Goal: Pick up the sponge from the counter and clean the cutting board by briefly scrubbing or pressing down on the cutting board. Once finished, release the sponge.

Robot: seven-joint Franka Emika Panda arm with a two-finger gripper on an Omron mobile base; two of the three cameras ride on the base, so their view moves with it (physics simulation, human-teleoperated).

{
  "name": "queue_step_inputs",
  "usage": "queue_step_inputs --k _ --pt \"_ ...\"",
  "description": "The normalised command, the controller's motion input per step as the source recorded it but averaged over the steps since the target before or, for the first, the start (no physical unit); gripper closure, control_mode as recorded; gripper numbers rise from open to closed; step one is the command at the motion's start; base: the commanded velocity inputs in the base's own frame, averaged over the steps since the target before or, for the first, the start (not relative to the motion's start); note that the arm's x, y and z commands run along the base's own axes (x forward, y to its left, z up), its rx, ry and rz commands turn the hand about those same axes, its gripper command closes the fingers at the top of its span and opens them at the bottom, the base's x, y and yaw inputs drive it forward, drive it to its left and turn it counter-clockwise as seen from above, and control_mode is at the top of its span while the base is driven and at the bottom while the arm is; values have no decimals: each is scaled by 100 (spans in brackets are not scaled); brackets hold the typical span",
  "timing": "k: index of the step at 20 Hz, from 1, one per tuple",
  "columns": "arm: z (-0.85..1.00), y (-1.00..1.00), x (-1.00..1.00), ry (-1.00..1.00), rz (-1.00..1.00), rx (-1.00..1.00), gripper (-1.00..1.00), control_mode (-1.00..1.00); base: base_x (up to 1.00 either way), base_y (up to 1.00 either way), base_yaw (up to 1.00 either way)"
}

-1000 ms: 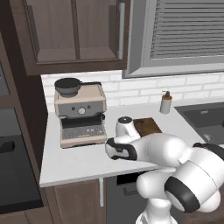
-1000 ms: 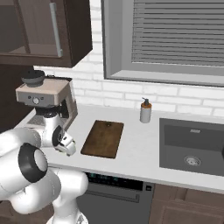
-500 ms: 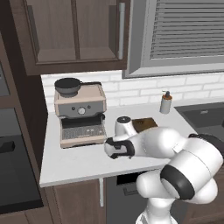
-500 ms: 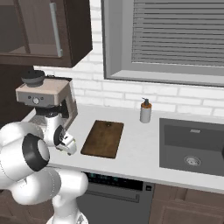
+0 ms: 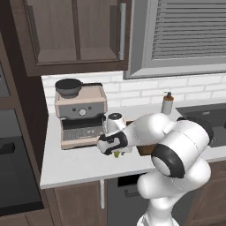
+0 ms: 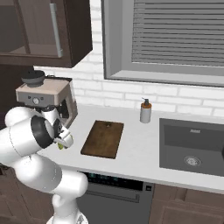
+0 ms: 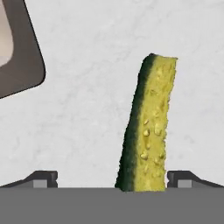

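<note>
The sponge [image 7: 148,127], yellow-green with a dark green side, stands on edge on the white counter [image 7: 83,109]. My gripper [image 7: 113,178] is open and low over it, its two tips wide apart on either side of the sponge without touching it. From the base, the gripper [image 5: 115,150] hangs just in front of the coffee machine, with a bit of the sponge [image 5: 116,154] showing under it. The dark brown cutting board [image 6: 103,138] lies flat on the counter [image 6: 131,155] to the right of the gripper [image 6: 64,142]. My arm hides most of the board [image 5: 143,151] in the left base view.
A coffee machine [image 5: 81,115] stands at the back left, close behind the hand; its dark base corner [image 7: 22,65] shows nearby. A soap bottle [image 6: 145,111] stands by the wall. The dark sink [image 6: 192,148] is sunk in at the right. The counter's front edge [image 5: 88,176] is near.
The hand has stayed almost in place over the sponge while the arm's elbow and upper links rose higher and shifted in over the counter. The jaws stayed open.
</note>
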Motion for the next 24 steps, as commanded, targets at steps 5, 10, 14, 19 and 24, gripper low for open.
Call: queue_step_inputs --k 5,10,14,19,24 --pt "-14 13 41 -3 0 0 -100 -100 0 0 0" --pt "-23 -30 -27 -11 -3 0 -100 -100 0 0 0" --pt "-14 -42 -36 -16 -7 0 100 -100 0 0 0" --pt "0 -26 -21 -16 -4 0 100 -100 0 0 0" --pt "1 0 11 -3 0 0 100 -100 0 0 0"
